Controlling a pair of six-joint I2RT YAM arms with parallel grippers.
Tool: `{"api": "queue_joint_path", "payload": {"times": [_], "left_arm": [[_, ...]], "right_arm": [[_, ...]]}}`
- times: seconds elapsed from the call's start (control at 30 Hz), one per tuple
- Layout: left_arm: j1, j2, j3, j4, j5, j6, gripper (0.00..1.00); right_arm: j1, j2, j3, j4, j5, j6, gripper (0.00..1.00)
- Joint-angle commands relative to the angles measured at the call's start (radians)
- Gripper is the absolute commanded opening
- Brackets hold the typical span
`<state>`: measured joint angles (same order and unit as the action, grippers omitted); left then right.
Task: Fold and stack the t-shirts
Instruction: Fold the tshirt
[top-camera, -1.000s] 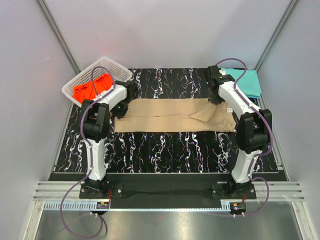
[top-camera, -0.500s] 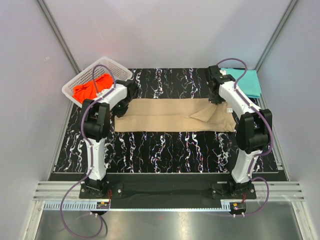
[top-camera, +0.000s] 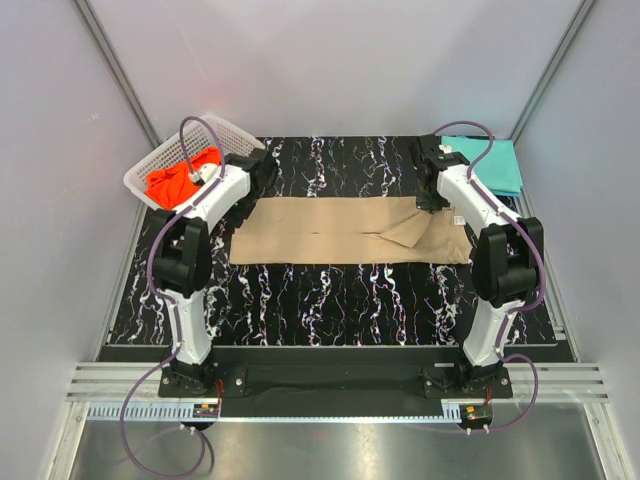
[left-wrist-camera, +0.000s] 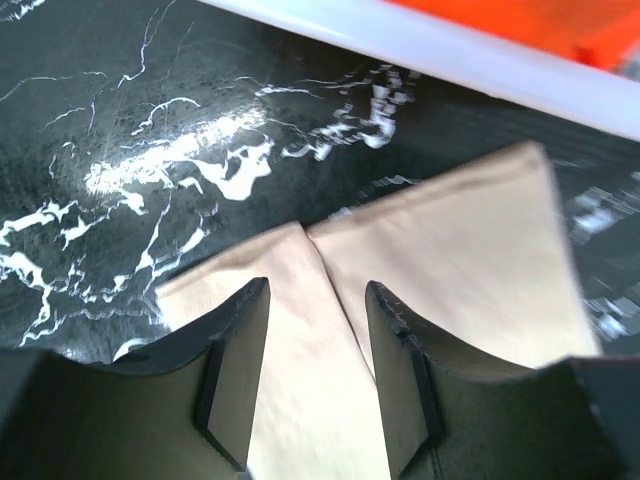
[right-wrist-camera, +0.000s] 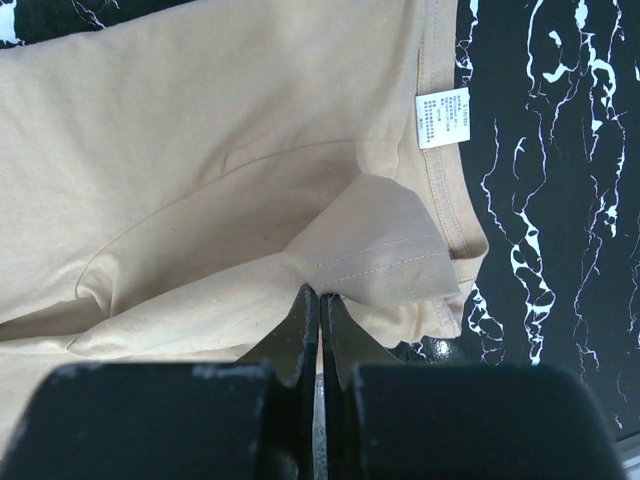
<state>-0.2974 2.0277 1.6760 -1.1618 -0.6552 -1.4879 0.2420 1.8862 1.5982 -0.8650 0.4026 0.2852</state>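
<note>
We log tan t-shirt folded into long strip, lying flat across middle of tabletop. At strip's left end, left gripper hovers over cloth corner, jaws partway apart, nothing between them. At right end, beside neck label, right gripper has jaws closed tight, pinching sleeve fold of tan cloth. We see teal t-shirt flat at far right corner, and orange-red t-shirt bunched inside white basket at far left.
</note>
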Motion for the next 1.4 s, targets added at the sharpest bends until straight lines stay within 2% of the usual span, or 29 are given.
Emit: {"api": "queue_joint_path", "payload": {"times": [0.0, 0.17, 0.37, 0.53, 0.97, 1.17, 1.23, 1.27, 1.37], "left_arm": [[-0.052, -0.124, -0.022, 0.002, -0.087, 0.015, 0.49], [-0.085, -0.161, -0.125, 0.145, -0.017, 0.090, 0.50], [-0.098, -0.097, -0.151, 0.113, -0.020, 0.055, 0.50], [-0.101, -0.073, -0.151, 0.105, -0.023, 0.048, 0.50], [-0.109, 0.032, -0.147, 0.054, -0.021, -0.006, 0.50], [-0.111, 0.025, -0.154, 0.045, -0.027, -0.011, 0.50], [-0.112, 0.017, -0.154, 0.039, -0.029, -0.008, 0.50], [-0.114, 0.008, -0.151, 0.039, -0.029, -0.005, 0.50], [-0.115, -0.021, -0.139, 0.028, -0.027, 0.023, 0.50]], "right_arm": [[-0.006, -0.009, 0.009, 0.015, 0.019, 0.015, 0.00], [-0.010, 0.013, 0.043, 0.015, 0.031, 0.012, 0.00], [-0.010, 0.033, 0.048, 0.096, -0.028, -0.046, 0.07], [-0.010, 0.071, 0.062, 0.158, -0.057, -0.106, 0.02], [-0.009, 0.021, -0.059, 0.354, -0.159, -0.239, 0.02], [-0.010, 0.083, -0.017, 0.322, -0.142, -0.233, 0.05], [-0.010, 0.096, -0.003, 0.322, -0.140, -0.231, 0.12], [-0.010, 0.105, 0.028, 0.311, -0.145, -0.222, 0.24], [-0.009, 0.102, 0.104, 0.264, -0.168, -0.198, 0.36]]}}
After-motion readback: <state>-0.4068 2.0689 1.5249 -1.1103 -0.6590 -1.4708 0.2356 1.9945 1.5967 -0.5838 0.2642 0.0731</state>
